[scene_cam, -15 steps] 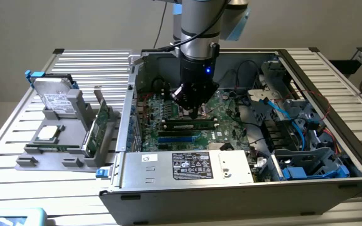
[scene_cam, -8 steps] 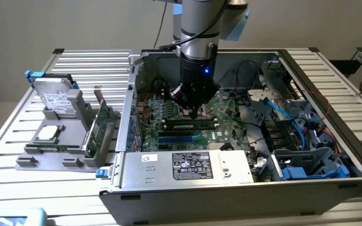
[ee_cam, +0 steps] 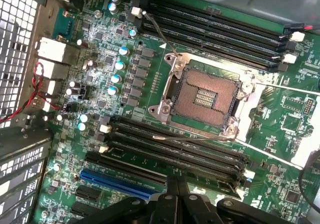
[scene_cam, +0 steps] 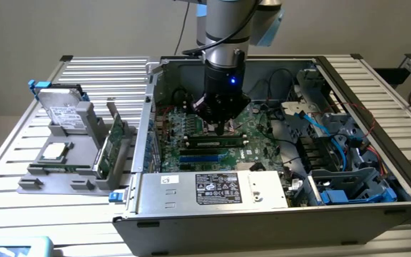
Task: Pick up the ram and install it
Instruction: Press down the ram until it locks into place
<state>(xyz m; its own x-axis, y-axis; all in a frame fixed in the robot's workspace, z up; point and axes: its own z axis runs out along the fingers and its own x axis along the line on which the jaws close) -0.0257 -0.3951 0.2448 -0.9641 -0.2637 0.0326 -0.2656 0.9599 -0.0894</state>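
Arm: reaches down into the open computer case (scene_cam: 277, 211), its gripper (scene_cam: 221, 128) low over the green motherboard (scene_cam: 259, 126).
Gripper: fingers pressed together with nothing between them — in the wrist view the gripper (ee_cam: 177, 186) shows its two dark fingertips meeting just above a memory slot.
Ram: a long narrow stick (scene_cam: 215, 143) lies seated along a slot on the motherboard, just below the fingertips in the exterior view — whether the tips touch it cannot be told.
Processor socket: empty, metal-framed socket (ee_cam: 202, 97) sits between two banks of long black memory slots (ee_cam: 170, 146).
Blue slot: a blue connector (ee_cam: 117, 181) lies beside the near bank of black slots.
Parts holder: a grey stand (scene_cam: 73, 166) on the slatted table (scene_cam: 20, 134), at the exterior view's left of the case, holds a hard drive (scene_cam: 64, 113) and an upright green card (scene_cam: 113, 144).
Power supply: a metal box with a black label (scene_cam: 216, 188) sits along the near wall of the case.
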